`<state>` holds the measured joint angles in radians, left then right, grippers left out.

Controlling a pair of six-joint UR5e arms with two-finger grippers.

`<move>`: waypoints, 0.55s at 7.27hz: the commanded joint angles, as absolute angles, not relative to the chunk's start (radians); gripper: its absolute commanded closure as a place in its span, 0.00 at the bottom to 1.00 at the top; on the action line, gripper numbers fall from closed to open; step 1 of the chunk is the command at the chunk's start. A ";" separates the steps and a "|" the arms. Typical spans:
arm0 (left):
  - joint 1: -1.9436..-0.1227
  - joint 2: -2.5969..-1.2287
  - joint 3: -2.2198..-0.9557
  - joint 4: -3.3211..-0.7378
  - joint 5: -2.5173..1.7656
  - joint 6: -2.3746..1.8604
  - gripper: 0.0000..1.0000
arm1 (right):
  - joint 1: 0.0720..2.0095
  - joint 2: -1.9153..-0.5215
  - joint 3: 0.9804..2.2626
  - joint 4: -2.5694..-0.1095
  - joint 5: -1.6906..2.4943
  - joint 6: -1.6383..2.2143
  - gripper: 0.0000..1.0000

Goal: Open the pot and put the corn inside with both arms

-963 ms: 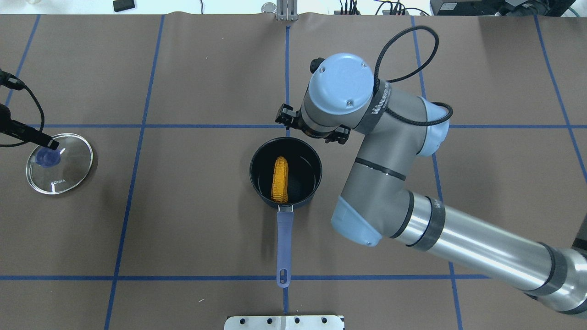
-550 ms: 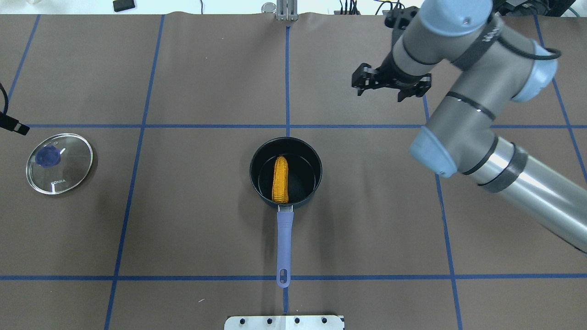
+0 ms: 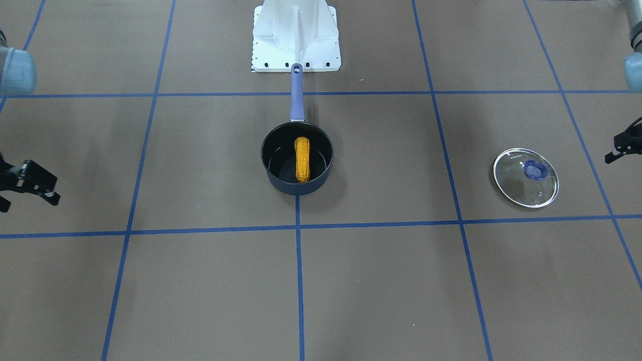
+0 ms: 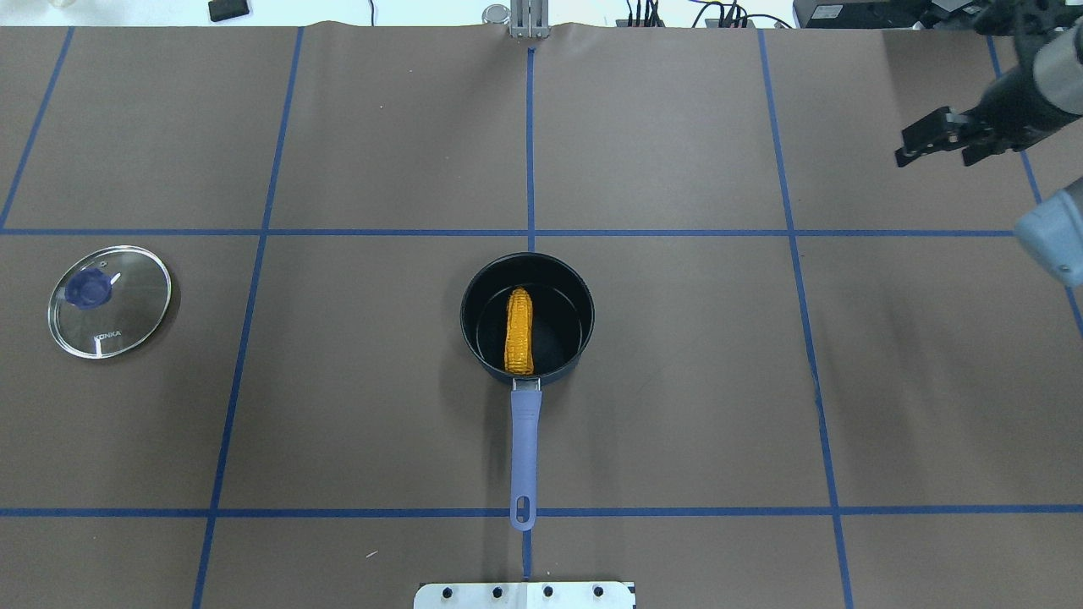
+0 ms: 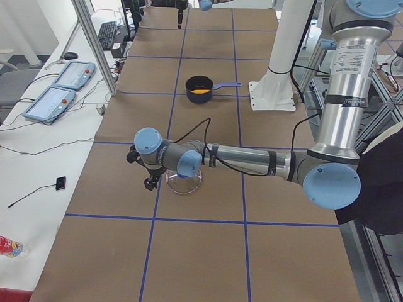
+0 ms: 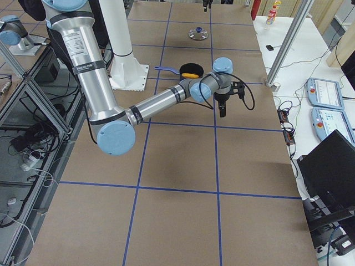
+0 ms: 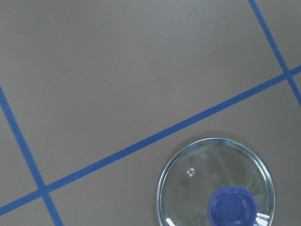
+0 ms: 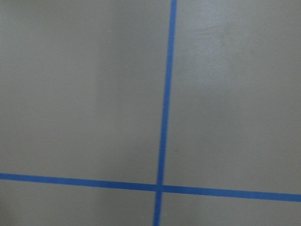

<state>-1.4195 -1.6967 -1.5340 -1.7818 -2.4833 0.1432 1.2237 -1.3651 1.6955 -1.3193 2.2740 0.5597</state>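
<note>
The dark navy pot (image 4: 474,292) stands uncovered at the table's middle, its lavender handle (image 4: 525,448) pointing toward the robot base. The yellow-orange corn (image 4: 519,331) lies inside it; the front view shows the corn (image 3: 301,159) in the pot (image 3: 271,150) too. The glass lid (image 4: 109,301) lies flat on the table at the left. My right gripper (image 4: 939,144) hangs open and empty at the far right, well away from the pot. My left gripper (image 3: 619,148) is cut off by the frame edge, beside the lid (image 3: 525,177) and apart from it; it is open.
The white base plate (image 4: 525,595) sits at the near edge behind the pot handle. Blue tape lines grid the brown mat. Control tablets (image 5: 60,88) lie on the side bench. The left wrist view shows the lid (image 7: 216,183) below.
My right arm has swung from above the pot up and out to the far right. My left gripper has drawn back from the lid's knob and out of the overhead view.
</note>
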 commanded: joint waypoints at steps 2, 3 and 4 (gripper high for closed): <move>-1.460 -1.710 -1.528 -1.729 -2.491 0.221 0.02 | 1.509 -1.460 1.588 -1.324 2.410 0.246 0.00; -1.465 -1.710 -1.528 -1.727 -2.491 0.221 0.02 | 1.535 -1.486 1.588 -1.327 2.408 0.244 0.00; -1.477 -1.713 -1.528 -1.714 -2.490 0.219 0.02 | 1.561 -1.512 1.589 -1.322 2.410 0.245 0.00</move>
